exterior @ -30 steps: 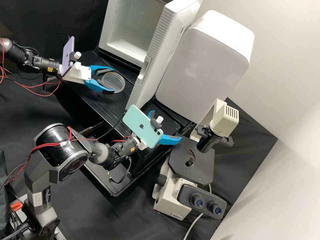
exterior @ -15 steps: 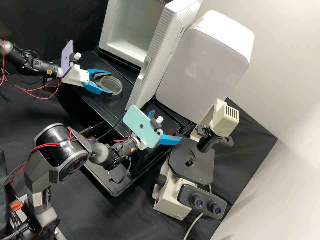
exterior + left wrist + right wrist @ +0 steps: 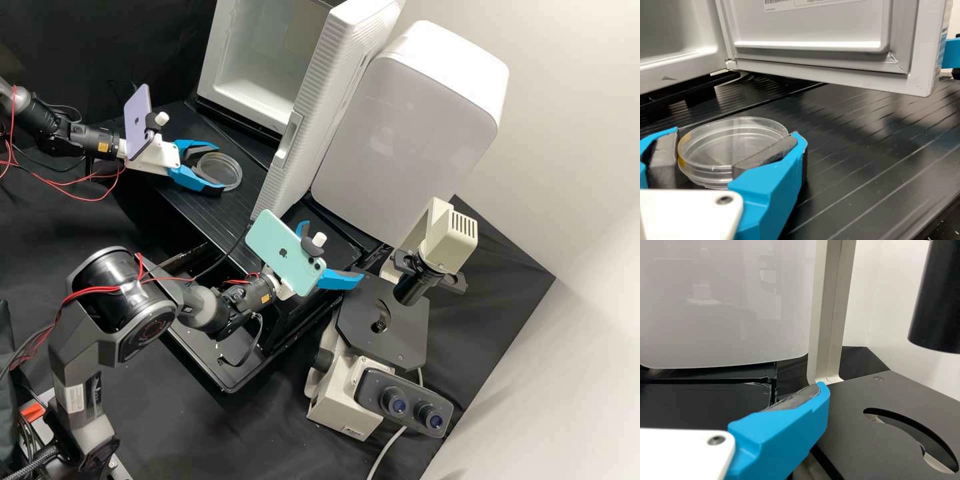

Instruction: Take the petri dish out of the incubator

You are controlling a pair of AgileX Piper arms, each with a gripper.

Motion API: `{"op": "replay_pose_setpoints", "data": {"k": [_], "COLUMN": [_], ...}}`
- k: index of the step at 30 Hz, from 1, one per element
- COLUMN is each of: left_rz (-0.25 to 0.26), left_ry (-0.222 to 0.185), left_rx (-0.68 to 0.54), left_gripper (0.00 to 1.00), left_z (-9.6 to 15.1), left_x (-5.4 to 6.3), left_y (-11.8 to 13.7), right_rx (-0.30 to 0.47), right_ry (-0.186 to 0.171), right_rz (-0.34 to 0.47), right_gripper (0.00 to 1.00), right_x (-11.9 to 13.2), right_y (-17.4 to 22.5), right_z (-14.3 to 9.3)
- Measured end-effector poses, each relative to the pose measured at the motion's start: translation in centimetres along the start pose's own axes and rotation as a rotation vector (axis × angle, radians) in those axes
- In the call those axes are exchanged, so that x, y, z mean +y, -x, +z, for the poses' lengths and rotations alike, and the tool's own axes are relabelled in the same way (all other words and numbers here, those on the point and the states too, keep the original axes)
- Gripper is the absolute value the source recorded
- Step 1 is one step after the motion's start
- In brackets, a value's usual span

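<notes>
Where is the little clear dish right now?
In the high view the petri dish is gripped by the left claw, over the black ridged platform outside the open incubator.

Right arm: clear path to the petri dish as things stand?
Probably not. The open incubator door looks to stand between the right gripper and the petri dish, and the left gripper holds the dish between its fingers.

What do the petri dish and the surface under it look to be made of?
Petri dish: clear glossy plastic or glass, cannot tell; the tray shows through it. Tray: black, ribbed, semi-gloss, likely plastic or coated metal; it mirrors the white incubator.
</notes>
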Motion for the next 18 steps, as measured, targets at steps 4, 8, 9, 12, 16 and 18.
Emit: {"op": "replay_pose_setpoints", "data": {"k": [4,8,9,12,16,18], "left_rz": [0.003,0.004,0.005,0.022,0.051,0.059], "left_ry": [-0.022,-0.043,-0.054,-0.093,-0.158,-0.174], "left_rx": [0.004,0.004,0.004,0.002,0.013,0.021], "left_gripper": [1.0,1.0,1.0,1.0,1.0,1.0], "left_z": [0.1,0.3,0.4,0.6,1.0,1.2], "left_x": [0.0,0.0,0.0,0.0,-0.2,-0.3], "left_y": [0.0,-0.1,-0.1,0.0,0.2,0.2], "right_rx": [0.0,0.0,0.0,0.0,0.0,0.0], "right_ry": [0.0,0.0,0.0,0.0,0.0,0.0], "right_rz": [0.0,0.0,0.0,0.0,0.0,0.0], "right_gripper": [1.0,1.0,1.0,1.0,1.0,1.0], "right_x": [0.0,0.0,0.0,0.0,0.0,0.0], "right_y": [0.0,0.0,0.0,0.0,0.0,0.0], "right_z": [0.0,0.0,0.0,0.0,0.0,0.0]}}
